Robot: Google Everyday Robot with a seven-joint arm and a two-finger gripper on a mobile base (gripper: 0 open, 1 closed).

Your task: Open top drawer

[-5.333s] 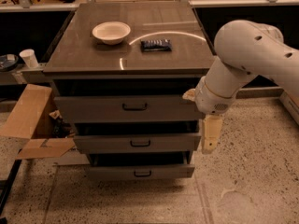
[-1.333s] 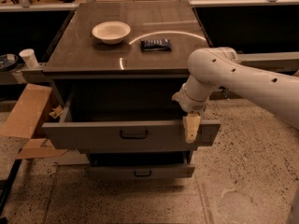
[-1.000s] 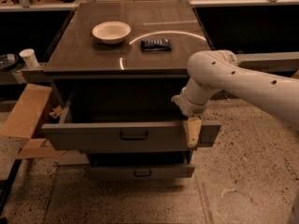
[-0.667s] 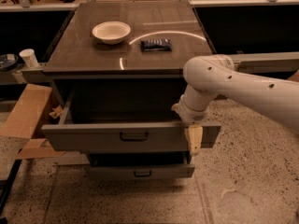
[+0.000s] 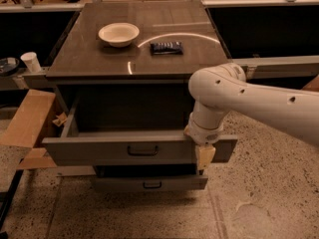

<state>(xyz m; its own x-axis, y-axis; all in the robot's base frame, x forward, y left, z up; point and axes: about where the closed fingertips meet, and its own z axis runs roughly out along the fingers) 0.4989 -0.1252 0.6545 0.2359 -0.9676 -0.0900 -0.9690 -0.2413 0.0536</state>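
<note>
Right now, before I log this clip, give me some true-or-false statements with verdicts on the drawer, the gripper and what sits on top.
1. The top drawer stands pulled out of the cabinet. True.
2. A white bowl sits on the cabinet top. True.
3. The gripper hangs over the bowl. False: it is at the right part of the top drawer's front panel.
4. The dark packet lies inside the top drawer. False: it lies on the cabinet top, right of the bowl.
</note>
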